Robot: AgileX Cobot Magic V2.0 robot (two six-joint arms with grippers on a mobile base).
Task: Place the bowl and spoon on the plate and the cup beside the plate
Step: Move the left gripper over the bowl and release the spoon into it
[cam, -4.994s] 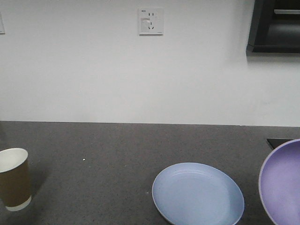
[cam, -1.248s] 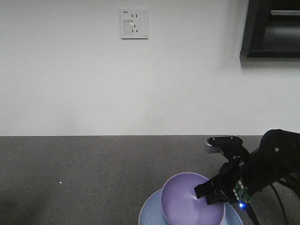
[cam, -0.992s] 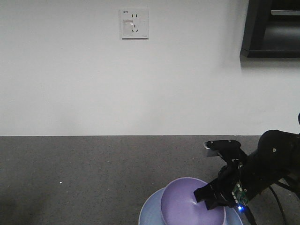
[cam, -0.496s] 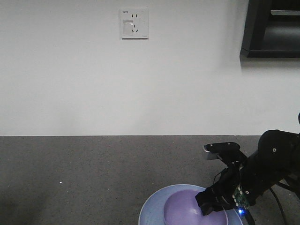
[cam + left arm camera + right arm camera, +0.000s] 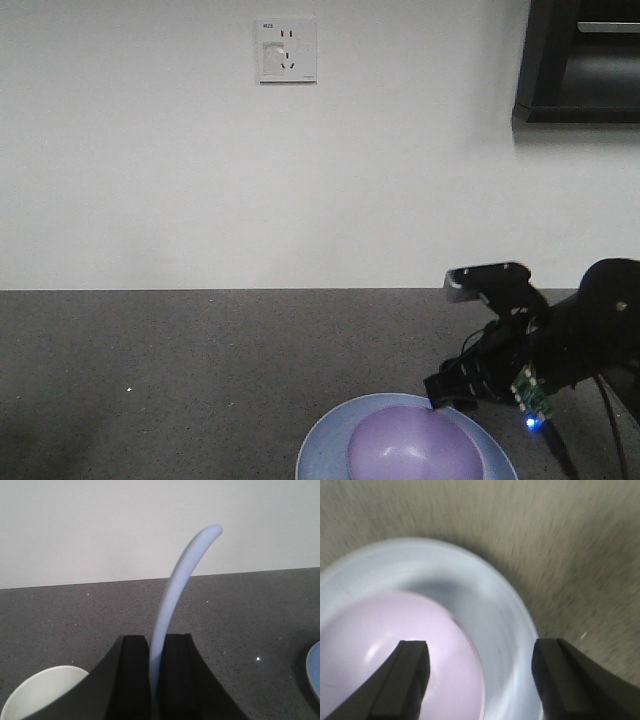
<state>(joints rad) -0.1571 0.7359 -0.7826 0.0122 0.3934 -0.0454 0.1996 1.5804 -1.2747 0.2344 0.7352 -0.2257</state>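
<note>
Since half a second back my right end effector (image 5: 450,391) has come off the bowl (image 5: 412,447) rim and risen up and right. The bowl now sits alone inside the plate (image 5: 318,452). The right fingers are spread apart and empty, with the bowl below and left of them in the wrist view and no contact that I can see. On the other arm, the nearest thing is the spoon (image 5: 176,582), clamped in the left end effector (image 5: 156,652). Its long axis runs up and away from the fingers, tip curling right. The pinched end is hidden, so I cannot tell which end it is. The cup (image 5: 37,692) rim shows just below-left of that end effector, upright on the surface (image 5: 250,610). Farther out, the plate rim clips the right edge of the left wrist view, so plate and bowl lie to the right of the spoon. My read: bowl step done, spoon next. The left arm must carry it rightward; the right arm is nearer the plate but holds nothing.
</note>
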